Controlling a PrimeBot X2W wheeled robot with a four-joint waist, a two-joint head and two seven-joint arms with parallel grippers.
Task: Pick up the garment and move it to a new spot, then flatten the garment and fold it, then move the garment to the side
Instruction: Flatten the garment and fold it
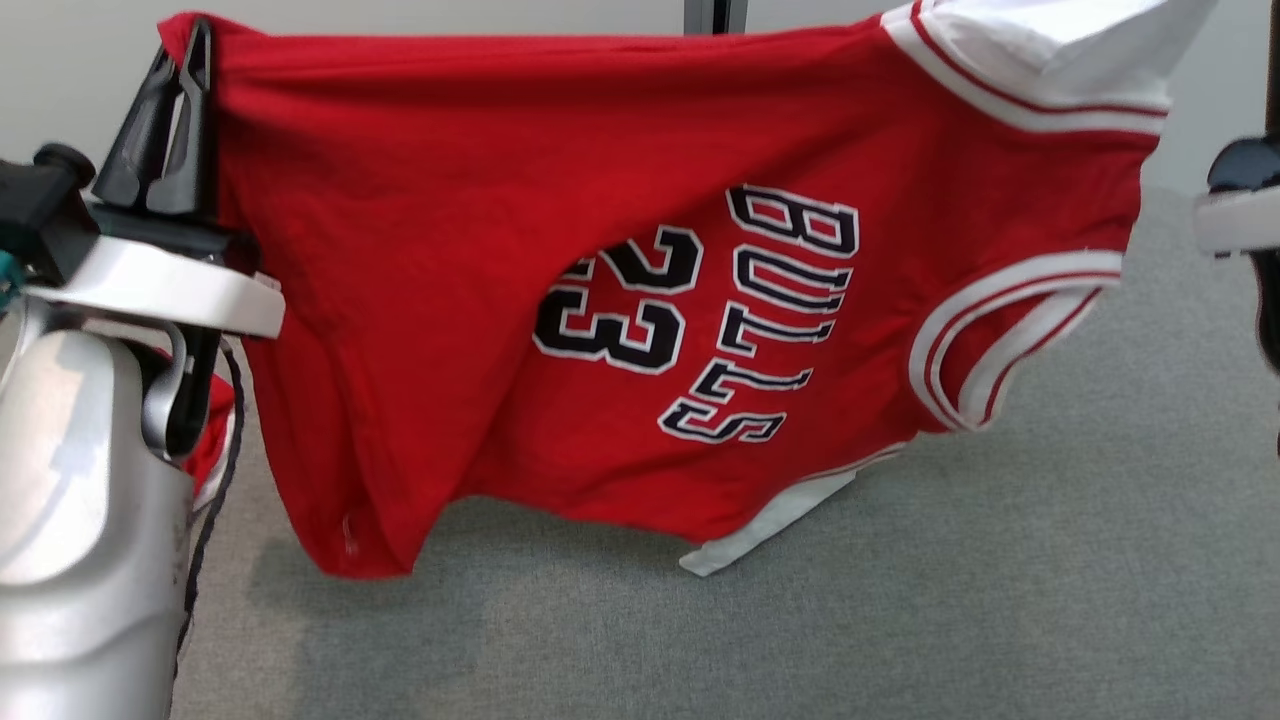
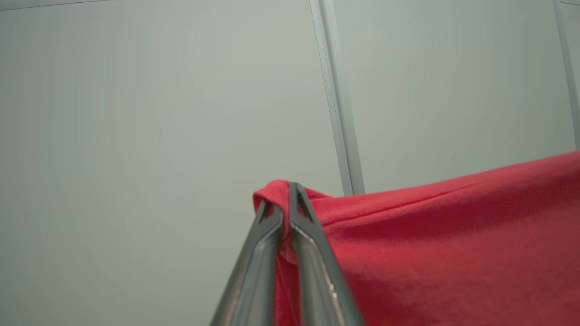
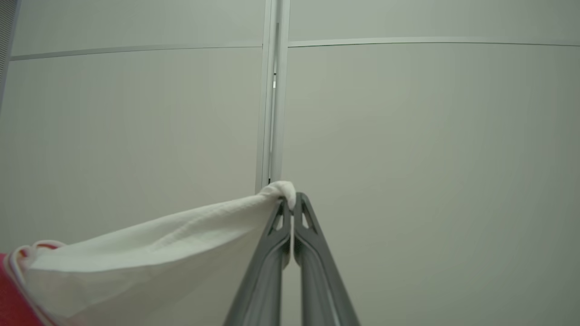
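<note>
The garment (image 1: 430,300) is a red jersey with white sleeves, the number 23 and the word BULLS in black. It hangs stretched sideways above a grey surface, held at both ends. My left gripper (image 1: 195,50) is shut on its red corner at the upper left; the left wrist view has the fingers (image 2: 286,203) pinching red cloth (image 2: 453,244). My right gripper (image 3: 292,201) is shut on the tip of a white sleeve (image 3: 158,244). In the head view that white sleeve (image 1: 1050,50) runs off the top right. The lower hem droops toward the surface.
Grey fabric surface (image 1: 800,620) lies below the hanging garment. A pale panelled wall (image 3: 408,136) with a vertical metal seam (image 3: 274,90) stands behind. My left forearm (image 1: 80,500) fills the lower left; part of the right arm (image 1: 1240,200) is at the right edge.
</note>
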